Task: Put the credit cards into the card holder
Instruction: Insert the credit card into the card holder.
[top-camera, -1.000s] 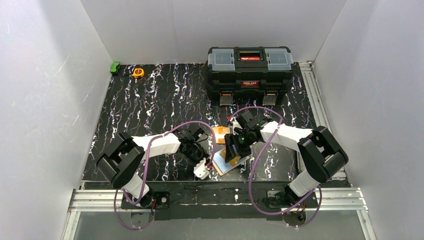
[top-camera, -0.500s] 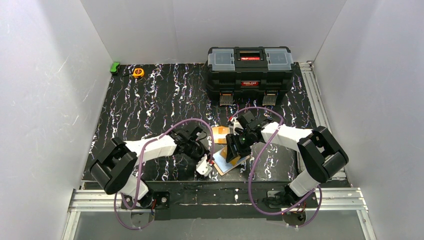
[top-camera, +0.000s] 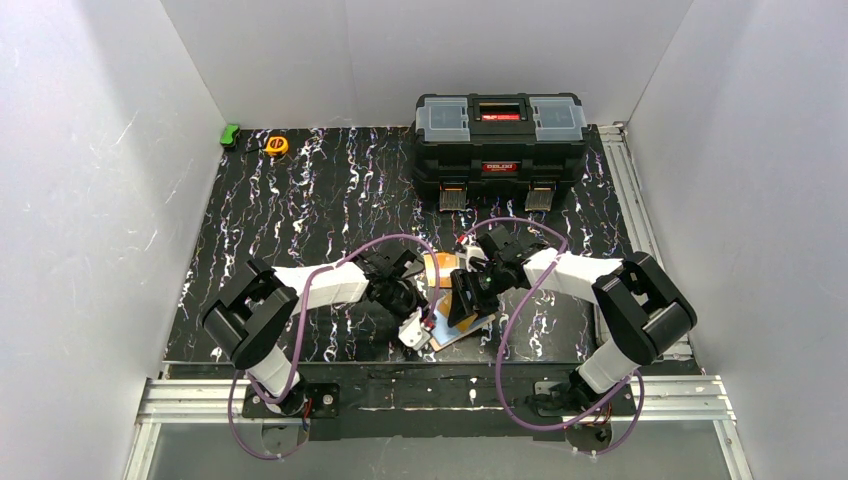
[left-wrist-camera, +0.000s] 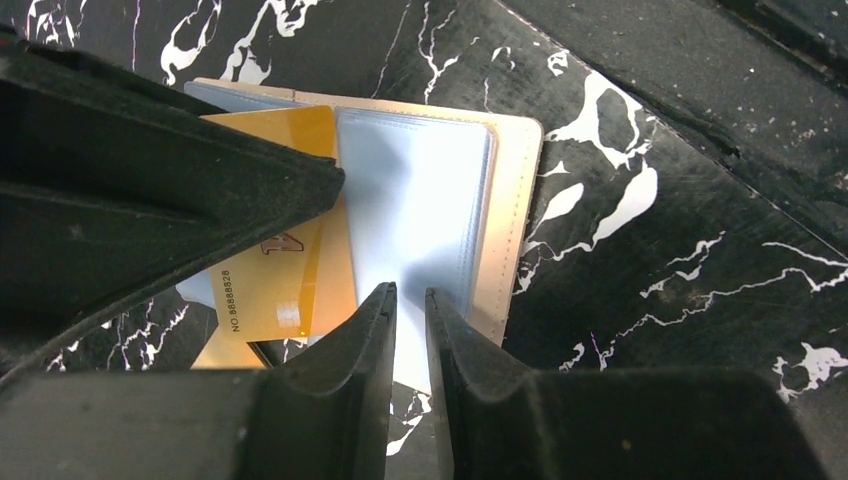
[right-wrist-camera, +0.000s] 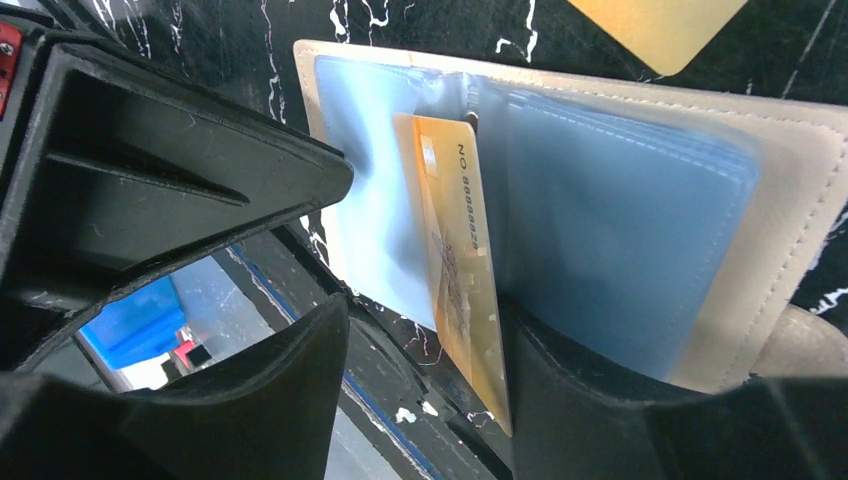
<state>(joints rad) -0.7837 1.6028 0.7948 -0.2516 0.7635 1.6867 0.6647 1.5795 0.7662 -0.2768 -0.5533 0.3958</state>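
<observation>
With the thin, stiff orange card (right-wrist-camera: 462, 262) against one finger of its open jaws, the right gripper (right-wrist-camera: 425, 370) feeds it into the soft card holder (right-wrist-camera: 640, 215), while the left gripper (left-wrist-camera: 410, 300), nearly pressed together, pins a limp sleeve.

plain white walls (top-camera: 90, 150) on three sides; black white-veined marble-pattern surface (top-camera: 330, 190); aluminium rails (top-camera: 430, 398) along near and right edges; even lighting.

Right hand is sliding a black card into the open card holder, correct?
Not black. The card at the right hand is gold-orange, as the right wrist view shows. The card holder does lie open, the card's end at its pale blue sleeves.
</observation>
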